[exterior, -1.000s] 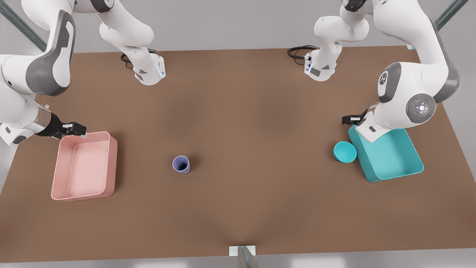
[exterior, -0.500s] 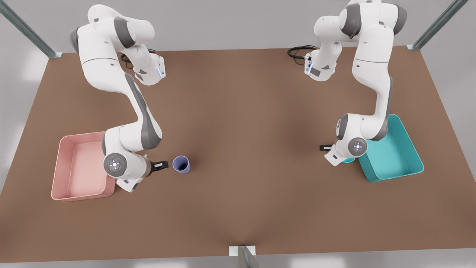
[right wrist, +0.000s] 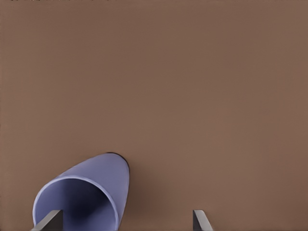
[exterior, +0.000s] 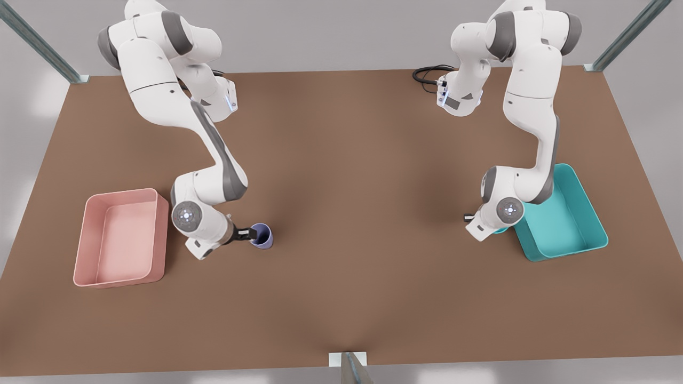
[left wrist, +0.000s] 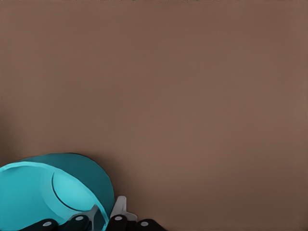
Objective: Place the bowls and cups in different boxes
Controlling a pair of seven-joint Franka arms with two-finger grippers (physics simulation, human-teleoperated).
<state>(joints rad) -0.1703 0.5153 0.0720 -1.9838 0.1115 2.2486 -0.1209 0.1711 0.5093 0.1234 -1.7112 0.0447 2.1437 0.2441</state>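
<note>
Meanwhile, since half a second earlier, we saw the arm on the front view's left swing clear of the pink box (exterior: 121,238) and bring the right gripper (exterior: 248,234) up against the lavender cup (exterior: 261,235). Before, that gripper had stopped just short of the cup. In the right wrist view the cup (right wrist: 84,194) stood upright on the brown table (right wrist: 192,86), and the fingers (right wrist: 49,221) were spread wide apart, one at the cup's rim and the other well off to the side, gripping nothing.

On the front view's right, the other arm had hardly moved. Its wrist sat low beside the teal box (exterior: 564,217) and hid most of the teal bowl (exterior: 500,230), which lay just outside the middle of the box's left side. In the left wrist view we saw the left gripper (left wrist: 107,220) with its fingers (left wrist: 119,208) close together on either side of the bowl's (left wrist: 45,192) rim; we could not tell whether they pinched it.

Both boxes held nothing, and each stood near its own end of the table (exterior: 363,202), well apart. Black cables (exterior: 429,73) curled at the arm bases.
</note>
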